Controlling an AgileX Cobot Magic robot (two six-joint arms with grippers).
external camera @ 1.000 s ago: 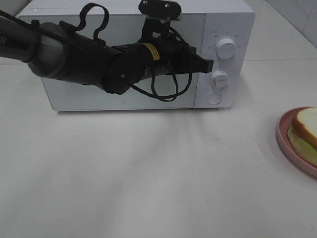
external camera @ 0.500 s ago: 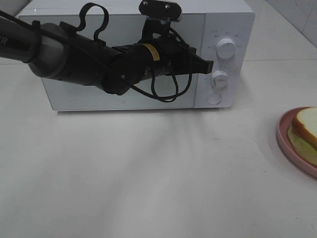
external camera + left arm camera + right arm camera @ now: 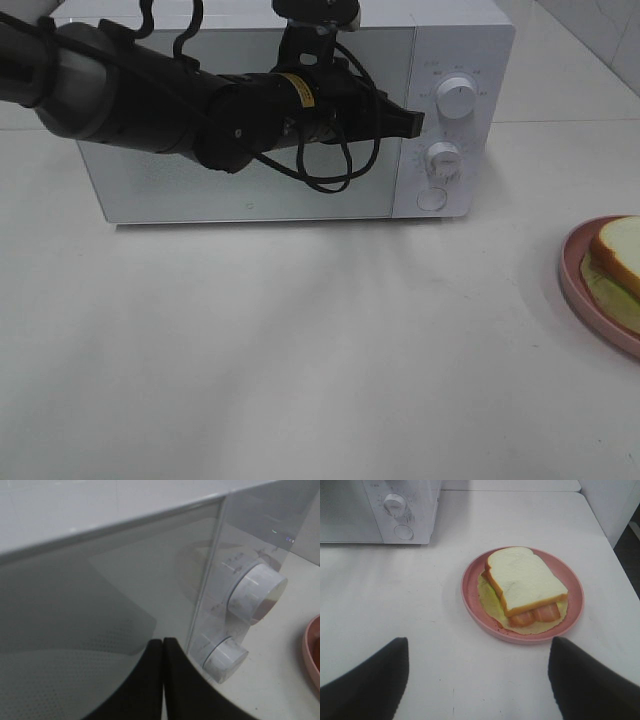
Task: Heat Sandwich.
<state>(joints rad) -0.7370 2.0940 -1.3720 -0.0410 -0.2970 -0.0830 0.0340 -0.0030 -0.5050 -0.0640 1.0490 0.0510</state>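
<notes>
The sandwich [image 3: 525,582], white bread with a brown crust over a pale green leaf, lies on a round pink plate [image 3: 470,597]. In the high view the sandwich [image 3: 620,250] sits at the right edge. My right gripper [image 3: 480,690] hovers open on the near side of the plate, fingers [image 3: 365,685] wide apart and holding nothing. My left gripper [image 3: 412,122] is shut and empty, its tip at the front of the white microwave [image 3: 250,190], by the right edge of the closed door. In the left wrist view its fingers [image 3: 150,680] are pressed together beside the door seam.
The microwave has two round knobs [image 3: 457,97] [image 3: 443,158] and a round button [image 3: 432,199] on its right panel. The left arm and its cables span the door front. White tabletop [image 3: 300,350] stretches between microwave and plate [image 3: 580,290].
The left arm has risen and shifted slightly left across the microwave door, and its shut tip now sits a little higher. The plate and sandwich have not moved.
</notes>
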